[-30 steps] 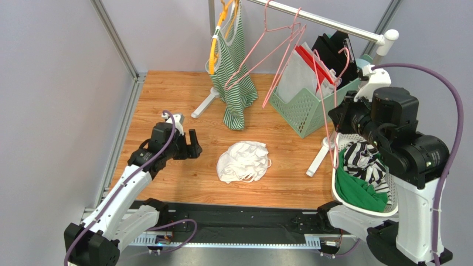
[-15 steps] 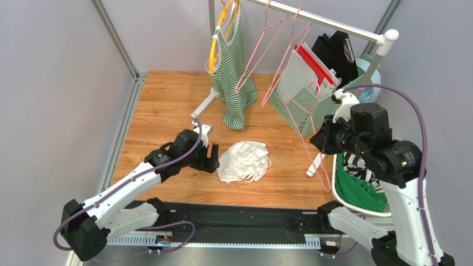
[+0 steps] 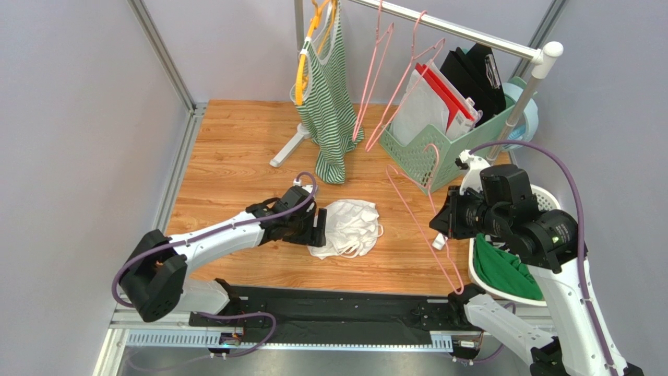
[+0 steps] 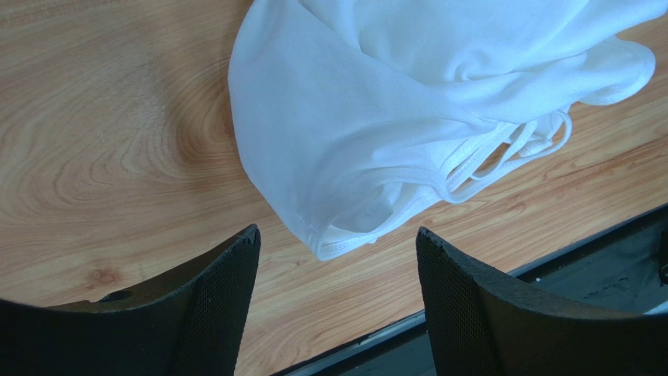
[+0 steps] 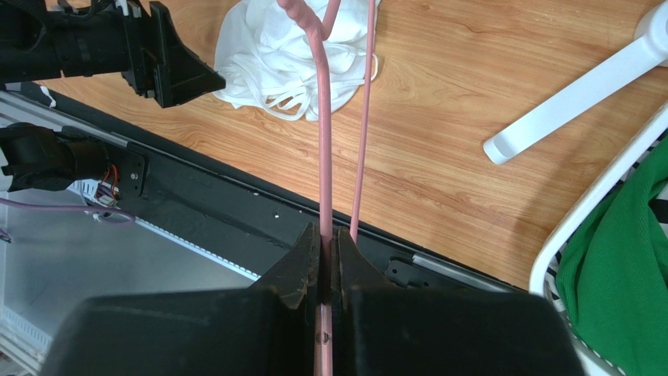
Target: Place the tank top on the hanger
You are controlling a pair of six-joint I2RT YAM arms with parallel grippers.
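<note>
Wooden bench (image 3: 235,157), near-edge middle: white tank top (image 3: 345,227), crumpled, judged light and limp, best pinched at a strap; left fingers (image 4: 212,298) spread empty above it, right fingers (image 5: 310,266) clenched on pink hanger (image 5: 324,157).

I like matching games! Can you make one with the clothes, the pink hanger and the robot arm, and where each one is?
1 tank top
2 hanger
3 striped top
4 left end effector

A hangs from the rail
B open, beside the tank top
C crumpled on the table
D clamped in the right end effector

Pairs: 1-C, 2-D, 3-A, 4-B
</note>
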